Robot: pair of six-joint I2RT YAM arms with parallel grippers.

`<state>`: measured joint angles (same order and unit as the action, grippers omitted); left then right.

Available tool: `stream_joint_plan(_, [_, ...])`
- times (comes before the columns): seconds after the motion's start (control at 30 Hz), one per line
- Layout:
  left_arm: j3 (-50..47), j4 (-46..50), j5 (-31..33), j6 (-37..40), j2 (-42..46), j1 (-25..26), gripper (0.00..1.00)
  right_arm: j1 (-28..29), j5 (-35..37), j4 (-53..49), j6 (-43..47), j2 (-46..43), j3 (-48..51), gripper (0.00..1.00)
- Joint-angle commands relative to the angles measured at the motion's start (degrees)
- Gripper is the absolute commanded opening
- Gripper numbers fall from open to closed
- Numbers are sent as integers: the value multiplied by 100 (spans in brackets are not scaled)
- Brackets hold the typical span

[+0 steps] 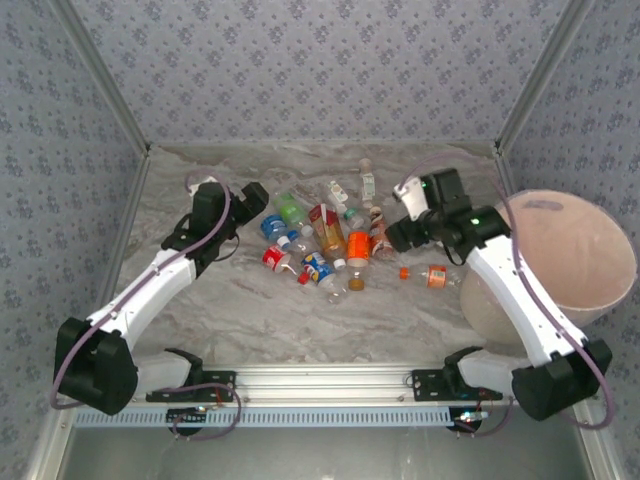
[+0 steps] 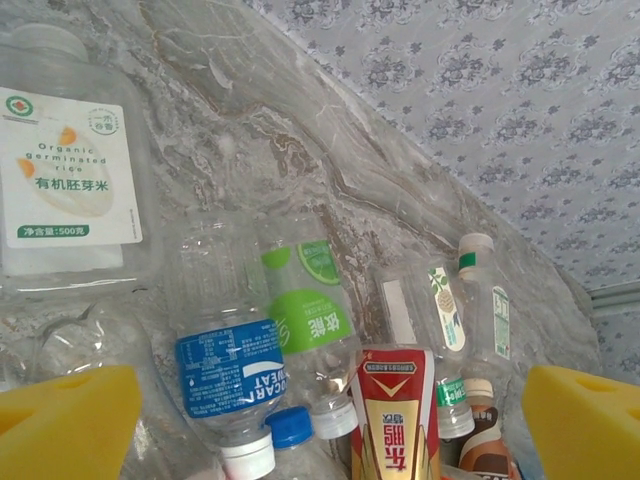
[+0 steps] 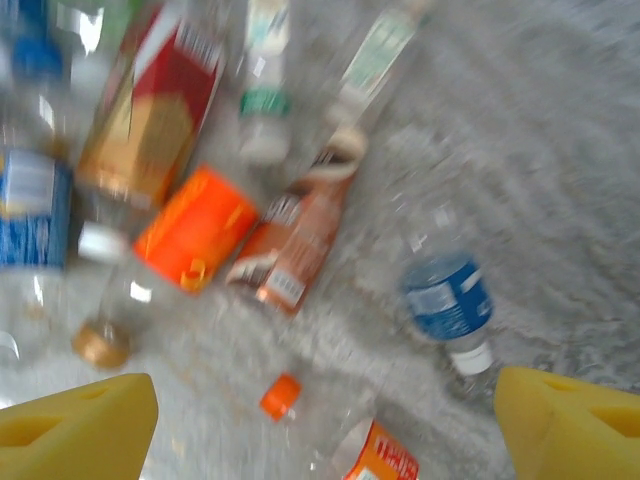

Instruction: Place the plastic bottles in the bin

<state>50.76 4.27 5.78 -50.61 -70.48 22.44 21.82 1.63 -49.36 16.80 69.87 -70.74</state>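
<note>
At the table (image 1: 250, 310) centre the bottles (image 1: 322, 242) lie heaped; my left gripper (image 1: 252, 197) and right gripper (image 1: 394, 238) flank them, jaws apart, empty, for picking. The bin (image 1: 575, 255) stands at the right edge.

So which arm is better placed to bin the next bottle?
Probably right: the right gripper, open, hangs at the bin-side edge of the bottles, and the bin stands beside that arm. The left gripper, also open, sits across the pile.

Scattered bottles (image 1: 330, 238) beside pink bin (image 1: 578, 250)
</note>
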Motion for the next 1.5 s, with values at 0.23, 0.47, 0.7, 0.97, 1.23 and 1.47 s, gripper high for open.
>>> stream_joint_plan(0.23, [-313, -445, -290, 376, 220, -38, 98, -3, 740, -883, 2061, 815, 788, 86])
stream_joint_plan(0.47, [-487, -255, -23, 420, 491, -38, 98, -307, 1238, -434, 2968, 1279, 1149, 84])
stream_joint_plan(0.7, [-702, 42, 555, 446, 941, -52, 98, -423, 1407, -116, 3581, 1602, 1598, 82])
stream_joint_plan(0.97, [-813, 192, 759, 414, 1142, -139, 98, -390, 1839, 897, 4194, 1877, 2068, 77])
stream_joint_plan(1.23, [-818, 291, 759, 467, 1140, -248, 98, -359, 1945, 1998, 4610, 1962, 2599, 71])
stream_joint_plan(1.47, [-824, 353, 769, 463, 1126, -306, 98, -184, 1859, 2357, 4497, 1750, 2678, 55])
